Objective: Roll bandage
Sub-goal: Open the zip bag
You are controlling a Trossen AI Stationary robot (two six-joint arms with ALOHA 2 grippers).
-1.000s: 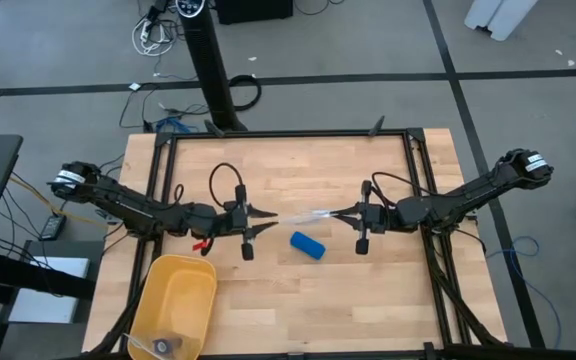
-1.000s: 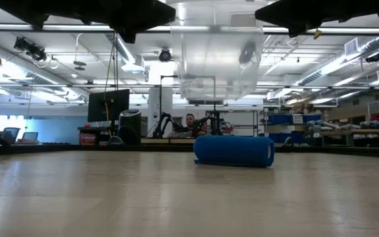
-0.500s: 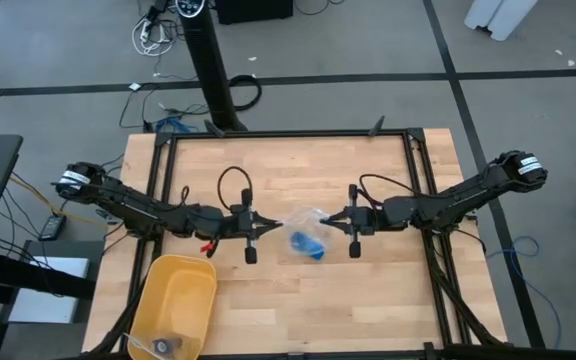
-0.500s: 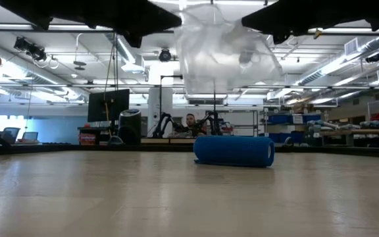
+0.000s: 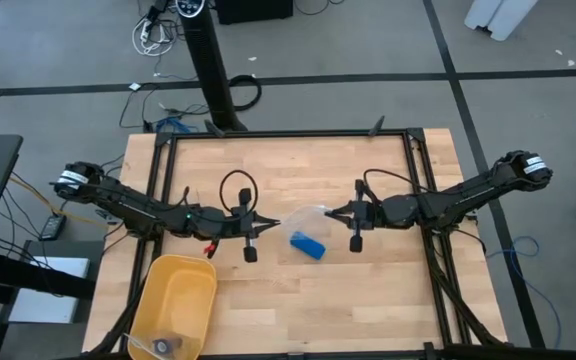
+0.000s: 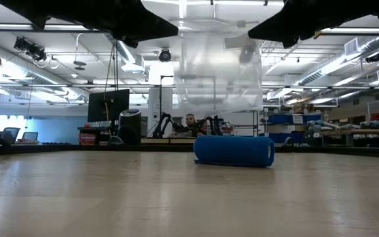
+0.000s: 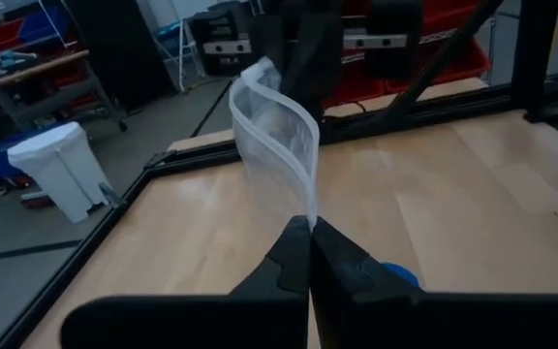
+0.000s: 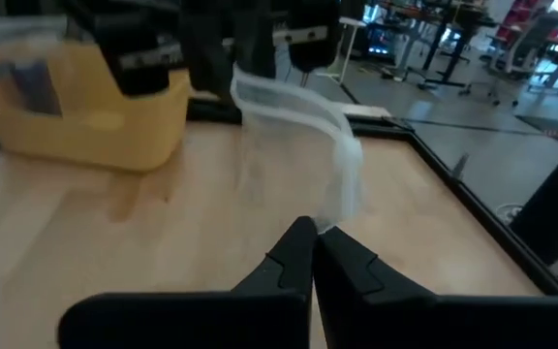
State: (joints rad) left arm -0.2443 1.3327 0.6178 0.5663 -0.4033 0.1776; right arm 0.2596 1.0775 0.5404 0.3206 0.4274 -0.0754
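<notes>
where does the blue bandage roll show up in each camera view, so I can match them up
High view: the bandage lies on the table centre, under the bag.
Low view: right of centre, lying on its side.
Left wrist view: a blue sliver beside the left pincer.
Right wrist view: not in it.
Shared landmark: the clear plastic bag held between both pincers.

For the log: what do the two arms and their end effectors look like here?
Both arms are dark, slender and jointed. The left end effector and right end effector each end in two dark tapered fingers. A black cable loops above each wrist, and pale bands ring both shoulder ends.
</notes>
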